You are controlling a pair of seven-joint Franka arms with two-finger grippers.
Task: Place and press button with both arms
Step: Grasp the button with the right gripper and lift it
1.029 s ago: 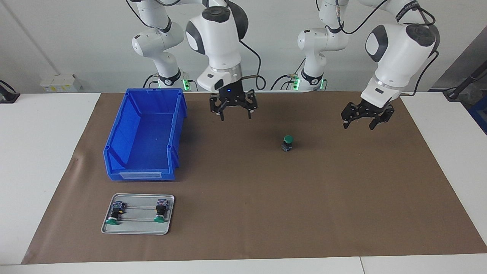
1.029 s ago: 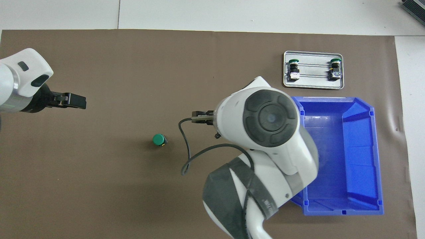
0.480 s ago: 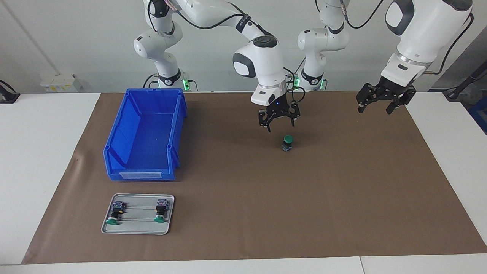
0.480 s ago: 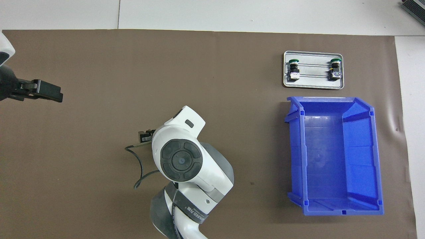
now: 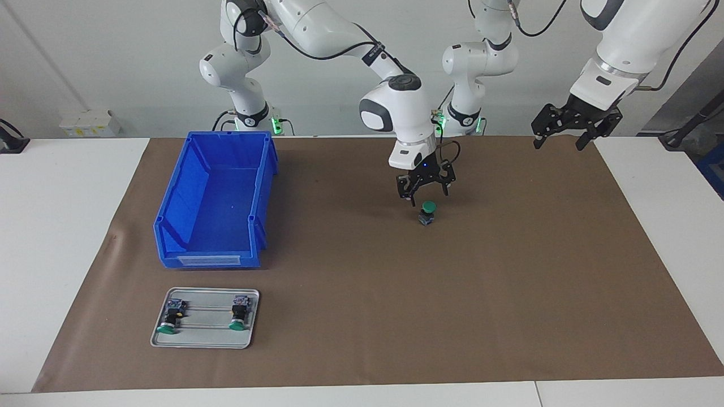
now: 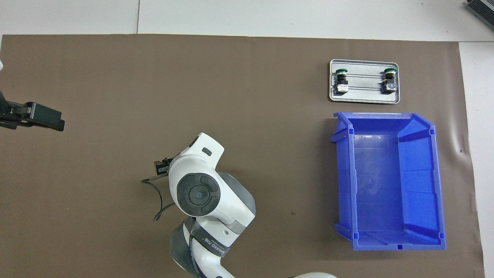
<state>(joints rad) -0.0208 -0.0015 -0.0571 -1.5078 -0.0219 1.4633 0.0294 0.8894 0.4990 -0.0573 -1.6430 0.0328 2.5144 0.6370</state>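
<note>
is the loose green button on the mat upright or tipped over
Upright: the button stands on its dark base on the brown mat, green cap up, under the open right gripper.

Three buttons (image 5: 427,211), one bin (image 5: 215,200), one tray (image 5: 205,332)

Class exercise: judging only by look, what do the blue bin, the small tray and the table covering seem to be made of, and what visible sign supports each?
Blue bin: probably moulded plastic; uniform glossy blue, ribbed walls.
Tray: likely metal, though possibly grey plastic; pale grey, dull sheen, rolled rim.
Table covering: seemingly brown paper or thin matte sheet; flat, non-reflective, slightly wrinkled at one edge.
</note>
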